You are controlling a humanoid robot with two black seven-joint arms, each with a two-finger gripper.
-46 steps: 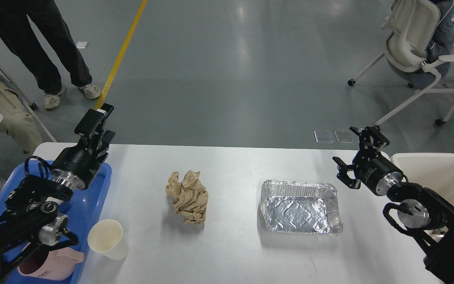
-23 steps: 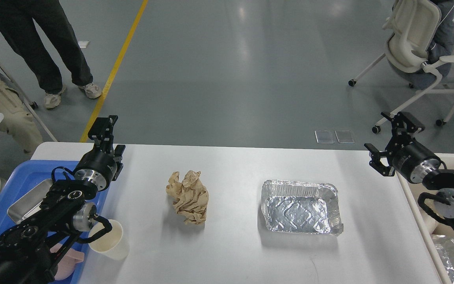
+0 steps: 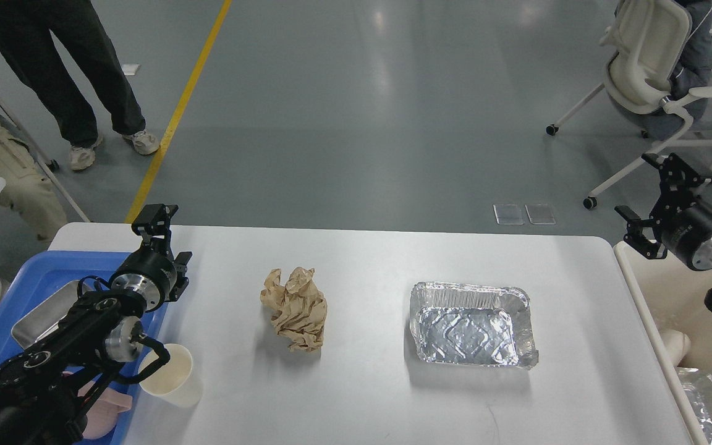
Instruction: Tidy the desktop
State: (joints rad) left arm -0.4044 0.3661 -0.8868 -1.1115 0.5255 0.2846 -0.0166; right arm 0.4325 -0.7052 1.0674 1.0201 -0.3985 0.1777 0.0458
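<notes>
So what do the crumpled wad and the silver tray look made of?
Wad: looks like brown paper, matte, with sharp creases and folds. Tray: probably thin aluminium foil, shiny, with ribbed walls and an embossed, wrinkled floor.

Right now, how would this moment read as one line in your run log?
task: tidy desktop | left gripper: empty | right gripper: open, empty | on desktop: crumpled brown paper, foil tray, paper cup

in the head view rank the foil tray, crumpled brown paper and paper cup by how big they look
1. Foil tray, clearly largest.
2. Crumpled brown paper.
3. Paper cup, smallest, though partly hidden by the arm.
</notes>
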